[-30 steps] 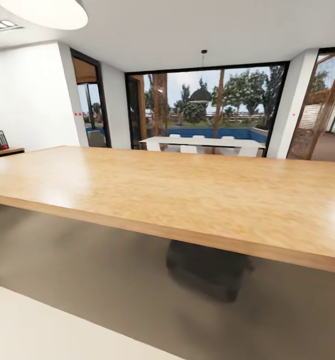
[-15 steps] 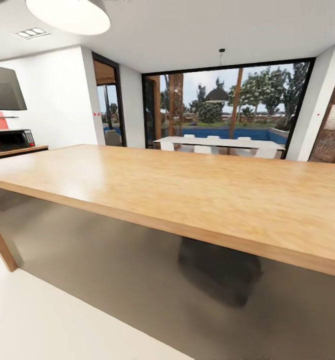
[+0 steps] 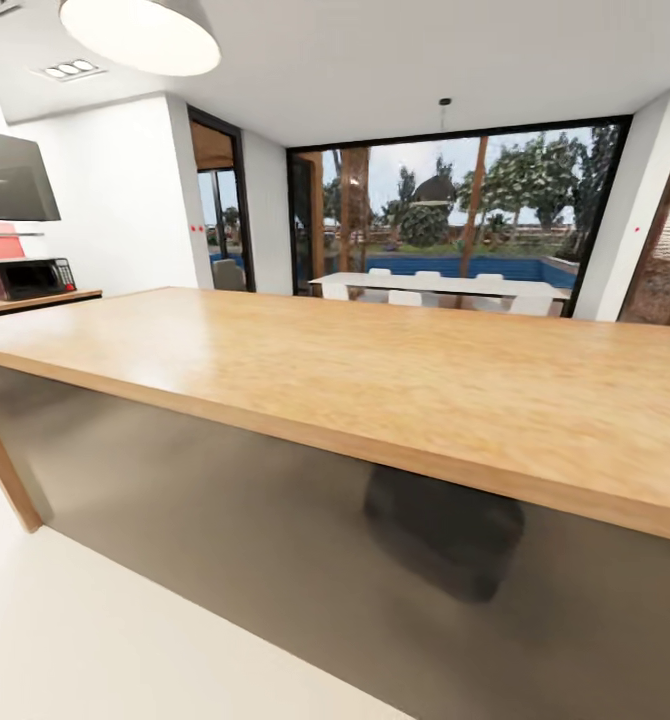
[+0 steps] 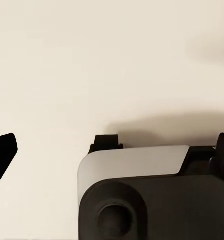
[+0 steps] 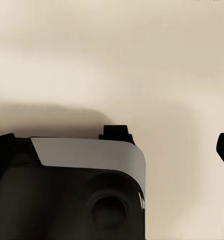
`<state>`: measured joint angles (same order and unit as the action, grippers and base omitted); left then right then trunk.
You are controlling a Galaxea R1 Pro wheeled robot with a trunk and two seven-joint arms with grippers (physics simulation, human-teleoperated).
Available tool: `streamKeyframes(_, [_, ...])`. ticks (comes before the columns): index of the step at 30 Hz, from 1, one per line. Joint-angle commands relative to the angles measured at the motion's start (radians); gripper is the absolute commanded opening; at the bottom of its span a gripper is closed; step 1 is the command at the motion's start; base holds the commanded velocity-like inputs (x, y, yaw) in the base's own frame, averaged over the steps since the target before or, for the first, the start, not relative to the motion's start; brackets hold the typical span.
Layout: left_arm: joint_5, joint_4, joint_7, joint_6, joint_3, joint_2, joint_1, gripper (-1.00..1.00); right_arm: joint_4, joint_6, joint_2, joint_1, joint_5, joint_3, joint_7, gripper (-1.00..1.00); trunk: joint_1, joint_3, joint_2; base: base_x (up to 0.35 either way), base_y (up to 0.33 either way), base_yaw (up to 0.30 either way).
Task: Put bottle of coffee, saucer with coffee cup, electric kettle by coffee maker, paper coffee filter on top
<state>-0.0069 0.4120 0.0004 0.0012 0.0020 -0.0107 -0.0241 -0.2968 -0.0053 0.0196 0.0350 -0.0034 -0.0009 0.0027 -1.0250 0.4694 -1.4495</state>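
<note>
- Wood fills the head view: a long, bare wooden table [image 3: 375, 370] on a brushed-metal base stands square across the robot's way, with pale floor [image 3: 95, 640] in front of it (the robot appears to be in transit, not yet at work).
- Where the coffee maker, bottle, cup, saucer and kettle stand cannot be told from here. The likeliest direction, as a judgement, is far left, where a light worktop [image 3: 37, 299] carries a black microwave [image 3: 23, 278] under a dark wall cabinet.
- First risk: the base drives on and strikes the table's edge or its slanted wooden leg [image 3: 5, 470], since the slab sits close and wide ahead.
- Second risk: this big table gets mistaken for the kitchen countertop, and the station ends up laid out on the wrong surface.
- Third risk: a turn to the left swings an arm into the table's corner. Both wrist views look down past a grey-and-white robot housing [image 4: 142, 190] onto plain floor, which suggests the arms hang low and tucked.
- Whether the left jaws or the right jaws are open or closed cannot be told from these views, and nothing can be seen held in either.
</note>
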Motion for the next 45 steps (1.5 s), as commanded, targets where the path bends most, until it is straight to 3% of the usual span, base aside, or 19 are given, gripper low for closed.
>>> streamKeyframes(1, [-0.001,0.0,0.0,0.0,0.0,0.0,0.0,1.0,0.0,-0.001,0.002,0.0,0.0,0.0,0.0,1.0,0.0,0.001,0.0,-0.01,-0.009,0.147])
streamKeyframes(45, [-0.001,-0.009,0.001,-0.001,0.004,0.0,0.0,1.0,0.002,0.001,0.002,0.0,0.001,-0.001,-0.001,1.0,0.0,0.017,0.0,-0.001,-0.001,0.234])
